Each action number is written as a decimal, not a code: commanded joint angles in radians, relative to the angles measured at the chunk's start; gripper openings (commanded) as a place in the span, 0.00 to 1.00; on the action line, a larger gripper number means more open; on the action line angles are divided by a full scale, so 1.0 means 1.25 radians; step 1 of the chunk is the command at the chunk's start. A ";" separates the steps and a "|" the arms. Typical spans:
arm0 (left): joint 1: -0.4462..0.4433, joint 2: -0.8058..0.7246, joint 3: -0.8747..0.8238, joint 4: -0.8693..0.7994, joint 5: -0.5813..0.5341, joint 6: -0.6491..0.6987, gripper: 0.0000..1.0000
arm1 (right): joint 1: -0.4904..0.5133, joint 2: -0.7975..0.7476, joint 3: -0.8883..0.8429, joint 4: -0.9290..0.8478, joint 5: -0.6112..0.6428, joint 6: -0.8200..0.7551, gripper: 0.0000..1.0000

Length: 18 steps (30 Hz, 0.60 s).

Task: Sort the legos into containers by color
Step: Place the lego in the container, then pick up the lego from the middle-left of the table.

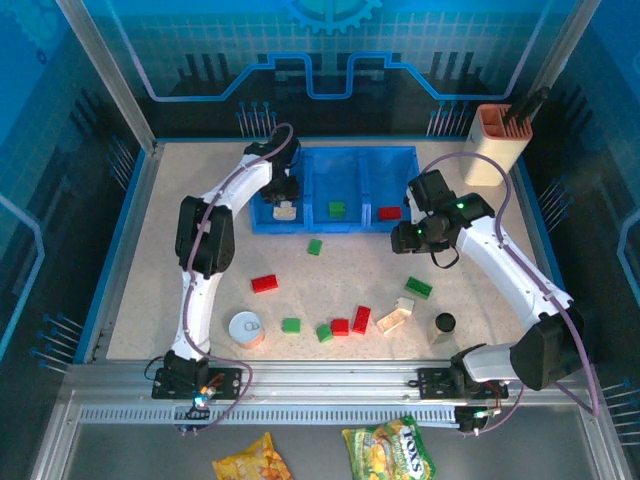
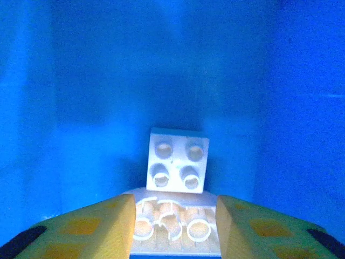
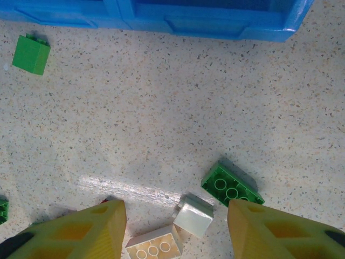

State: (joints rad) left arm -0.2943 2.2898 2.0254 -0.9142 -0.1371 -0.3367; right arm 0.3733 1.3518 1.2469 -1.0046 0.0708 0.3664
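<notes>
The left gripper (image 2: 175, 204) hangs low inside the left compartment (image 2: 81, 97) of the blue three-part bin (image 1: 365, 227), its yellow fingers a narrow way apart. A cream oblong brick (image 2: 172, 229) lies hollow side up on the floor beneath the tips. It is wider than the gap, so it looks let go rather than pinched. Just beyond it sits a cream square brick (image 2: 178, 160), studs toward the camera, at the oblong one's far edge; whether it rests on it I cannot tell. Two pale pieces here suggest this compartment is the one for cream. A green brick (image 1: 337, 209) lies in the middle compartment and a red brick (image 1: 389, 212) in the right one, so each colour seems to have its own slot. The right gripper (image 3: 173, 209) hovers above the speckled table (image 3: 161, 108) in front of the bin, its jaws wide and empty. It points down at a small cluster: a green oblong brick (image 3: 233, 186), a cream block (image 3: 194, 216) just beside it, and a cream oblong brick (image 3: 153, 245) touching that block. It appears poised to choose among them; the green one looks the easiest, lying a little clear of the others. More loose pieces wait nearer the arms' bases, among them a red oblong brick (image 1: 264, 283), lying between the round tin (image 1: 245, 328) and the black cylinder (image 1: 445, 323). By my reckoning most of the sorting is yet to do.
</notes>
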 commanded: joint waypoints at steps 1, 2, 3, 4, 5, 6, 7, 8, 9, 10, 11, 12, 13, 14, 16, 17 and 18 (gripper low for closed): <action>0.008 -0.073 -0.037 -0.007 0.021 0.012 0.44 | 0.016 -0.009 -0.007 -0.010 0.005 0.010 0.54; 0.009 -0.085 -0.051 -0.002 0.024 0.011 0.44 | 0.018 -0.009 -0.008 -0.009 0.006 0.011 0.54; 0.008 -0.098 -0.068 0.004 0.029 0.010 0.44 | 0.021 -0.008 -0.011 -0.007 0.005 0.013 0.54; 0.009 -0.110 -0.088 0.011 0.033 0.008 0.44 | 0.024 -0.006 -0.014 -0.005 0.005 0.015 0.54; 0.008 -0.125 -0.104 0.014 0.036 0.007 0.44 | 0.027 -0.005 -0.017 -0.004 0.005 0.016 0.54; 0.008 -0.141 -0.126 0.021 0.038 0.006 0.44 | 0.031 -0.003 -0.020 -0.003 0.005 0.017 0.54; 0.008 -0.158 -0.148 0.028 0.043 0.005 0.44 | 0.035 0.000 -0.024 -0.003 0.006 0.018 0.54; 0.008 -0.171 -0.167 0.033 0.047 0.004 0.44 | 0.039 0.003 -0.027 -0.001 0.006 0.020 0.54; 0.008 -0.189 -0.191 0.040 0.050 0.003 0.44 | 0.044 0.006 -0.031 -0.001 0.007 0.022 0.54; 0.008 -0.205 -0.214 0.045 0.052 0.002 0.44 | 0.049 0.009 -0.035 -0.001 0.007 0.024 0.54; 0.008 -0.221 -0.234 0.049 0.055 0.001 0.44 | 0.053 0.012 -0.038 0.001 0.008 0.026 0.54; 0.008 -0.238 -0.257 0.054 0.058 0.001 0.44 | 0.058 0.013 -0.043 0.003 0.008 0.028 0.54; 0.008 -0.252 -0.275 0.057 0.060 0.000 0.44 | 0.062 0.016 -0.047 0.005 0.008 0.030 0.54; 0.007 -0.268 -0.299 0.061 0.064 -0.001 0.44 | 0.066 0.018 -0.052 0.007 0.007 0.032 0.54; 0.005 -0.300 -0.340 0.065 0.066 -0.002 0.44 | 0.073 0.022 -0.061 0.011 0.007 0.037 0.54; 0.003 -0.317 -0.362 0.066 0.066 -0.001 0.44 | 0.076 0.025 -0.066 0.013 0.005 0.039 0.54; 0.001 -0.335 -0.385 0.066 0.064 -0.003 0.44 | 0.080 0.028 -0.069 0.015 0.005 0.042 0.54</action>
State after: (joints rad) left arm -0.2928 1.9465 1.5990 -0.8425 -0.0807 -0.3378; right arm 0.4526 1.3746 1.1801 -0.9955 0.0711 0.3962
